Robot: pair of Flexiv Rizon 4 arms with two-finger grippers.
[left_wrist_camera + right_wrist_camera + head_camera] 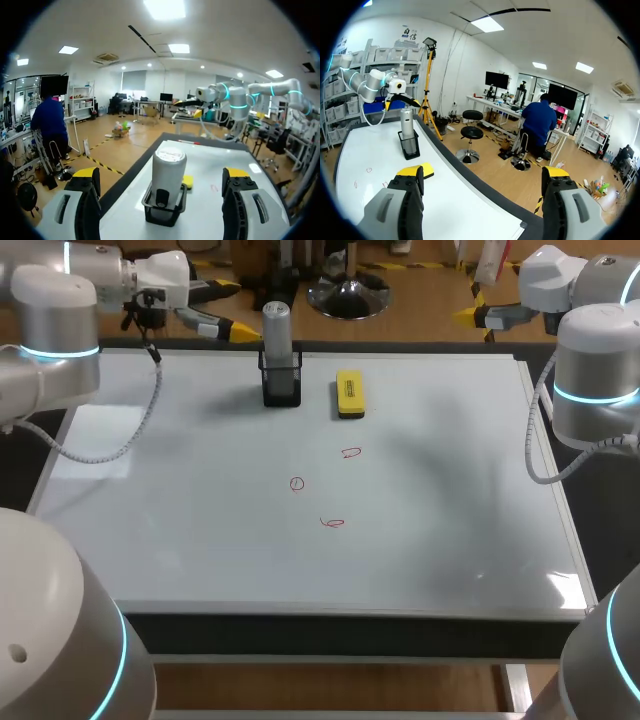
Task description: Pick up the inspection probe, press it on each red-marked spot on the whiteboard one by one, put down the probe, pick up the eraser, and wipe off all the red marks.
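The silver inspection probe (277, 330) stands upright in a black holder (282, 385) at the far side of the whiteboard (180, 530). Beside it lies the yellow eraser (350, 395). Three small red marks (351, 452) (297, 483) (332, 523) sit mid-board. My left gripper (228, 310) hovers open at the back left, level with the probe (168, 167), which is just ahead of its fingers and untouched. My right gripper (472, 308) is open and empty beyond the back right edge; from there the probe (407, 122) and eraser (423, 170) lie far ahead.
The whiteboard's raised frame (555, 490) borders the work area. My left arm's cable (120, 445) droops over the board's left part. My right arm (235, 97) shows across the board from the left wrist.
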